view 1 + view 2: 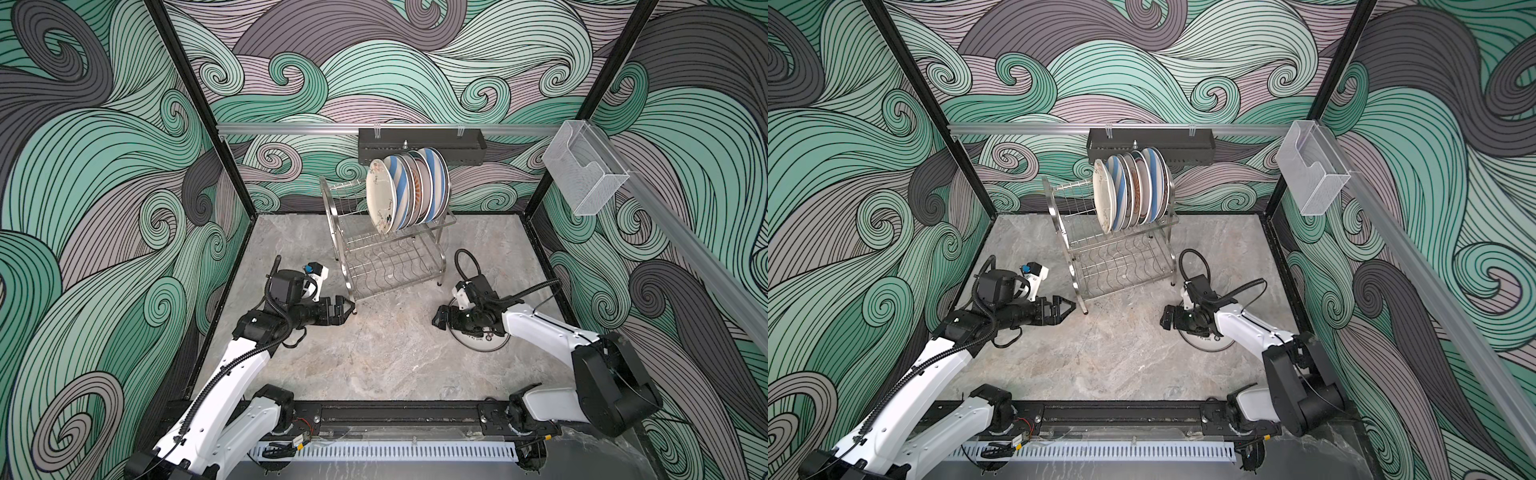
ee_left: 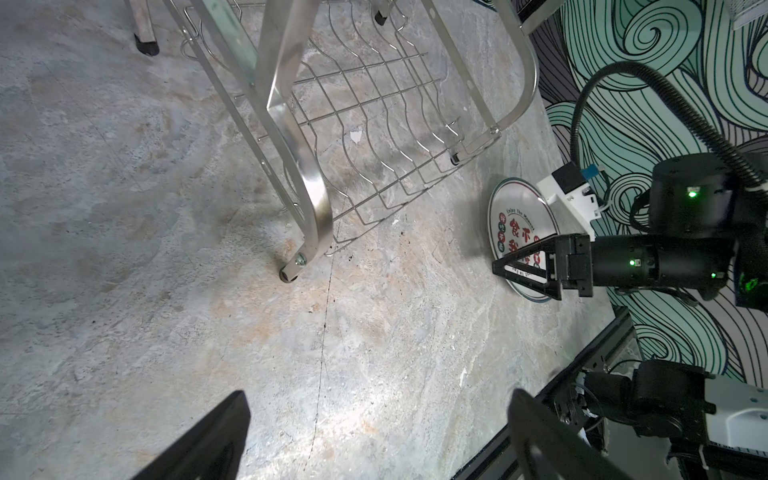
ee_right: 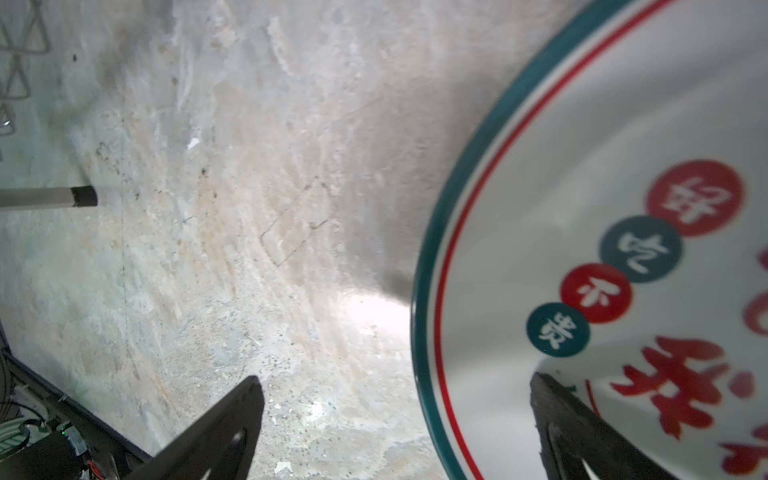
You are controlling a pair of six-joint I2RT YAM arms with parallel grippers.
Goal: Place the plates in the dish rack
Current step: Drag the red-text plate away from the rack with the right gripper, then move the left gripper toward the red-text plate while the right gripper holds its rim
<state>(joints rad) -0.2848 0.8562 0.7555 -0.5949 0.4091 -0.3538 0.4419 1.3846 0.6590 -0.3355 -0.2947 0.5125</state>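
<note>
Teal-rimmed plate (image 3: 623,145) with red characters lying flat on the surface (image 1: 374,353), near the dish rack (image 1: 386,270), off its right front foot. Other plates (image 1: 405,191) standing in its upper tier. Probably glazed ceramic: stiff, slick, weighty, easily chipped. Right gripper (image 3: 395,386) spread wide, straddling the rim, clamped on nothing. Best taken firmly by the rim, then tilted upright. Left gripper (image 2: 378,399) also spread, empty, by the rack's left front foot.
</note>
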